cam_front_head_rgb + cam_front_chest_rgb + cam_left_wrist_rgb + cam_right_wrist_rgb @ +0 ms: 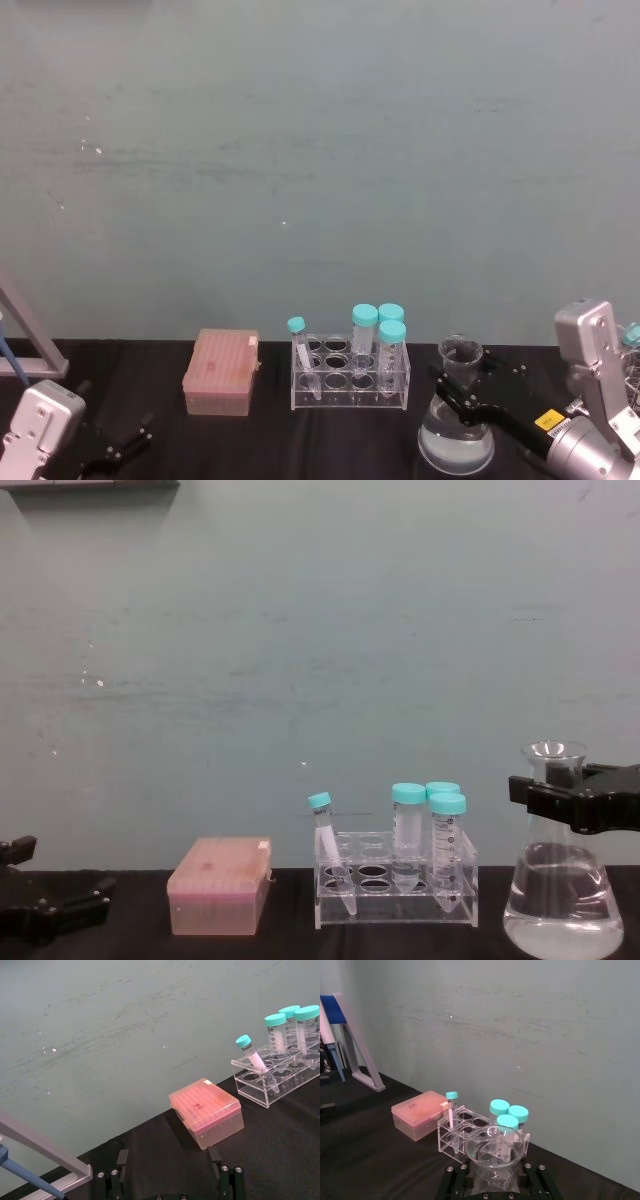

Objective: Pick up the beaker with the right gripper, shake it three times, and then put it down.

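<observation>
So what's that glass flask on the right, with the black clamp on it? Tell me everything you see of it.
The beaker is a clear glass conical flask: wide base, sloping walls, narrow neck, flared open lip. Clear liquid fills its lower part. It stands upright at the right end of the black table, right of the tube rack, apart from it and taller. The right end effector, a black clamp, is shut across its neck just below the lip.

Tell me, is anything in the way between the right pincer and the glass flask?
Nothing visible is. The right pincer sits right around the neck of the flask. The tube rack stands off to the flask's left, apart from it.
</observation>
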You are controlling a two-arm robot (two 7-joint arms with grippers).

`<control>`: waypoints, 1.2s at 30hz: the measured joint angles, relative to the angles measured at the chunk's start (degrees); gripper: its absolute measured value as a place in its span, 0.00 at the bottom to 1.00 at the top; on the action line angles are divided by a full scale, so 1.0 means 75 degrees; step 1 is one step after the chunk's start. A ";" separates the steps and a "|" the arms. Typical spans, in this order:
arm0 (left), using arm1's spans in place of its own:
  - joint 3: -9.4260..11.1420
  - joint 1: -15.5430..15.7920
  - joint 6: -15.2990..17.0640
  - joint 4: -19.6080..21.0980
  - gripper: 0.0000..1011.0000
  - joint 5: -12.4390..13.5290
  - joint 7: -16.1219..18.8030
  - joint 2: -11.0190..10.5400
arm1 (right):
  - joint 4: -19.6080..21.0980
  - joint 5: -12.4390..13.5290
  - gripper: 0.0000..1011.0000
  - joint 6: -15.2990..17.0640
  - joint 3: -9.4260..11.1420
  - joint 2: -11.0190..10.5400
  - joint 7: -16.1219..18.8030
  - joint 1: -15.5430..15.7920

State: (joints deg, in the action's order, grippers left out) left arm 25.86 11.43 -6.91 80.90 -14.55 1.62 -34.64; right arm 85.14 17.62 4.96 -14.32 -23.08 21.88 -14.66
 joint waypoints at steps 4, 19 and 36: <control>0.0000 0.0000 0.0000 0.0000 0.99 0.0000 0.0000 0.0000 | 0.0003 -0.0003 0.45 -0.0003 0.0000 0.0000 0.0000 0.0000; 0.0000 0.0000 0.0000 0.0000 0.99 0.0000 0.0000 0.0000 | -0.0039 0.1698 0.45 0.0673 0.0461 0.0441 0.0554 0.0126; 0.0000 0.0000 0.0000 0.0000 0.99 0.0000 0.0000 0.0000 | -0.0142 0.5527 0.45 0.3165 0.1936 0.2011 -0.0172 0.0397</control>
State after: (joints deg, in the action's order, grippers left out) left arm 25.86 11.43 -6.91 80.90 -14.55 1.62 -34.65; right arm 84.07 59.07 28.70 0.20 -8.00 20.60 -11.68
